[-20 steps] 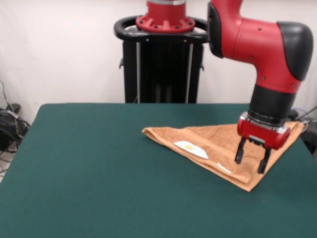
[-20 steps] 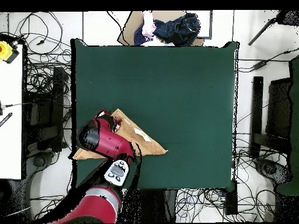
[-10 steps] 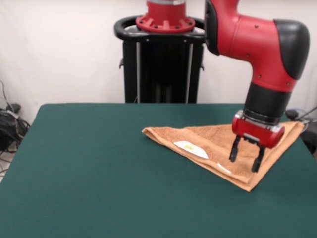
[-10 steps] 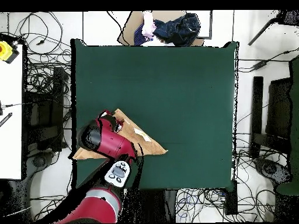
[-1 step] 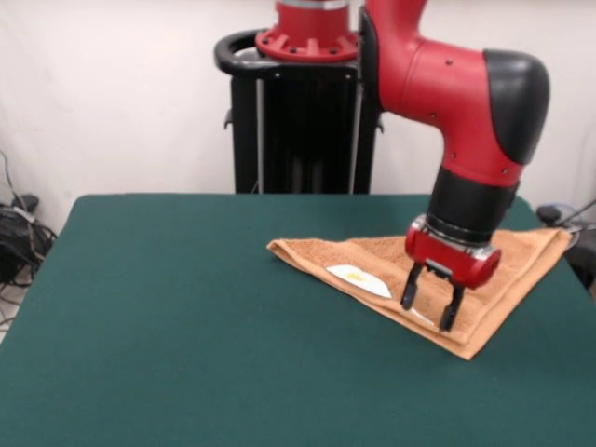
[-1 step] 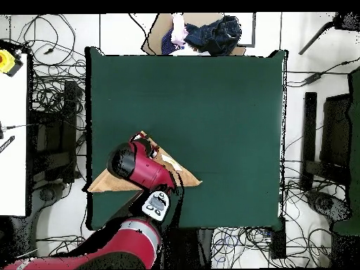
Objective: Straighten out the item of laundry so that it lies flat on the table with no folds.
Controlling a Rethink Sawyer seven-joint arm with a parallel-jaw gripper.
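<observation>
The gripper (image 5: 429,299) is held with fingers spread just above the diagonally folded towel (image 5: 372,263), presumably positioned to grasp 1 layer.

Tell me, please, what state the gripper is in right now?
Gripper: open, holding nothing, fingers pointing down over the folded towel.

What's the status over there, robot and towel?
Gripper open, low over the towel, holding nothing. Towel folded into a triangle, one corner past the table edge. Nothing in the way.
</observation>
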